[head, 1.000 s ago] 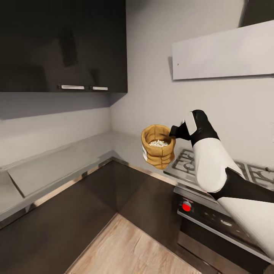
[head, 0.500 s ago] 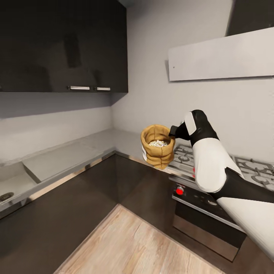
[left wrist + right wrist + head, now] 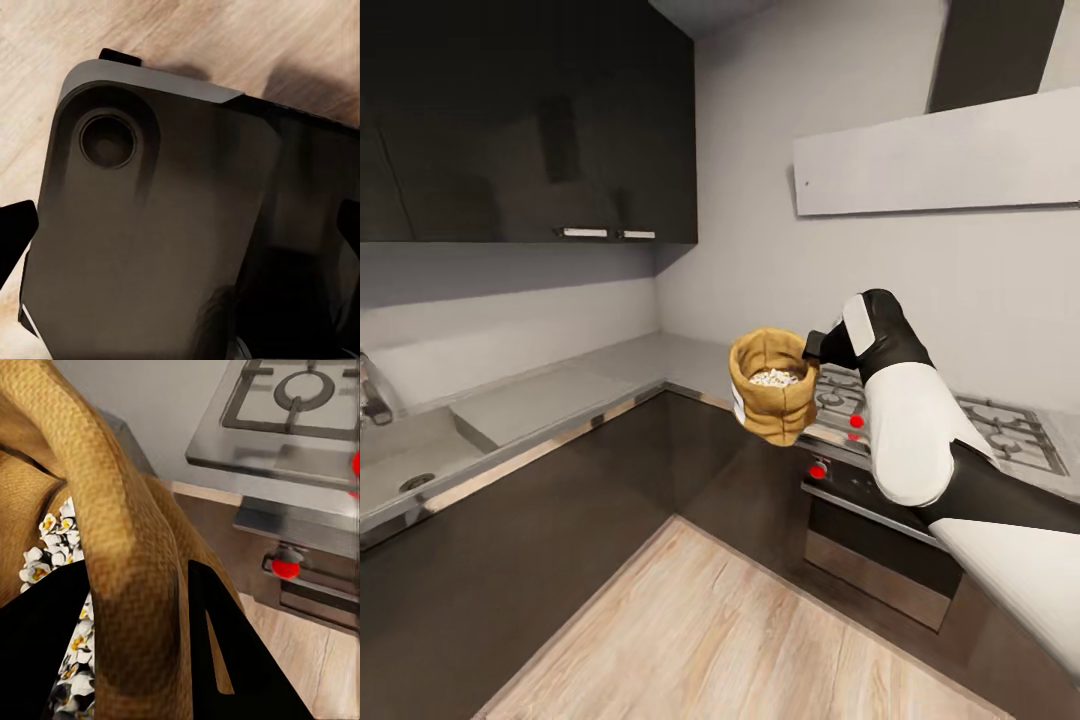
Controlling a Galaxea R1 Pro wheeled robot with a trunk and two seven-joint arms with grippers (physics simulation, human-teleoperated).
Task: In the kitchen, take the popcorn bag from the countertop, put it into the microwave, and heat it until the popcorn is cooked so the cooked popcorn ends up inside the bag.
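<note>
Wrinkly tan popcorn bag (image 3: 773, 399) — gripper-pinched (image 3: 817, 346) rim

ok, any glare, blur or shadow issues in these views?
Head view: glossy cabinets show reflections, popcorn bag is sharp. Left wrist view: dark, soft-focus robot base up close. Right wrist view: right tool is pure black silhouette against the bag.

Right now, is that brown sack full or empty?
Partly full: whitish popcorn lies inside the upright popcorn bag, below its rim.
</note>
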